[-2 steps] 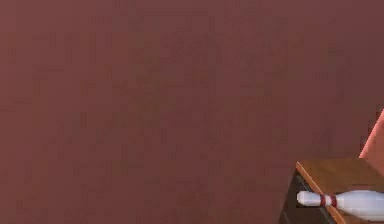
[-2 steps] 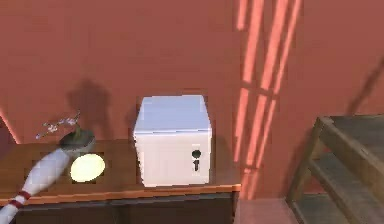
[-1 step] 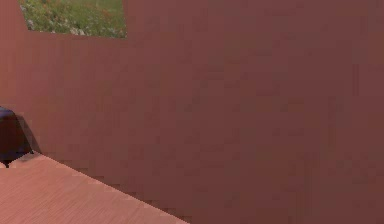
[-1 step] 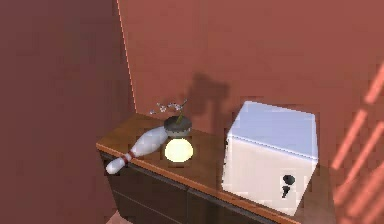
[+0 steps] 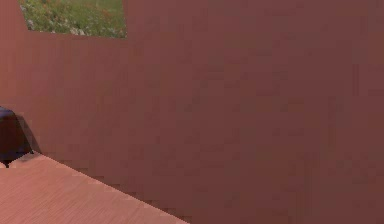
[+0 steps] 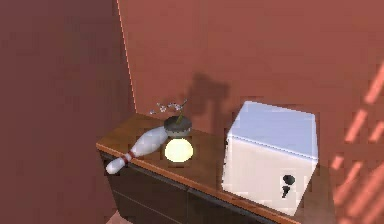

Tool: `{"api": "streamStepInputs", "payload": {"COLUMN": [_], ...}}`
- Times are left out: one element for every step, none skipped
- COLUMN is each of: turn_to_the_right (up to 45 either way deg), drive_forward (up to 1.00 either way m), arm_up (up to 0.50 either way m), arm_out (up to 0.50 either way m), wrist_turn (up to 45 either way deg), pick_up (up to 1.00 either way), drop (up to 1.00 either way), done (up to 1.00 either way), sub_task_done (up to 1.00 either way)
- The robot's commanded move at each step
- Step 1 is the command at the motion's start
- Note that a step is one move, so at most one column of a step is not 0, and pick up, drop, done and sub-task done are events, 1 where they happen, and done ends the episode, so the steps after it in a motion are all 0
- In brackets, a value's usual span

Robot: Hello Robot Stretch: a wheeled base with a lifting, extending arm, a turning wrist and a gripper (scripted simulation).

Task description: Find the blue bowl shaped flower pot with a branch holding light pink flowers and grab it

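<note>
Search stage, grab not yet done: the dark bowl with a flowering branch on the dresser is the flower pot — the state of the gripper's fingers cannot be told.

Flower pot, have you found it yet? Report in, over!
Yes, dark bowl with a flowering branch on the dresser is the pot. Wooden dresser in the arm side view holds white box, white bowling pin. Red wall ahead.
</note>
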Motion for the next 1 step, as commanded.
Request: {"api": "streamStepInputs", "payload": {"turn_to_the_right": [0.0], "drive_forward": [0.0], "arm_up": [0.28], "arm_out": [0.0], "wrist_turn": [0.0], "pick_up": [0.0], "drop": [0.0], "done": [0.0], "sub_task_done": [0.0]}}
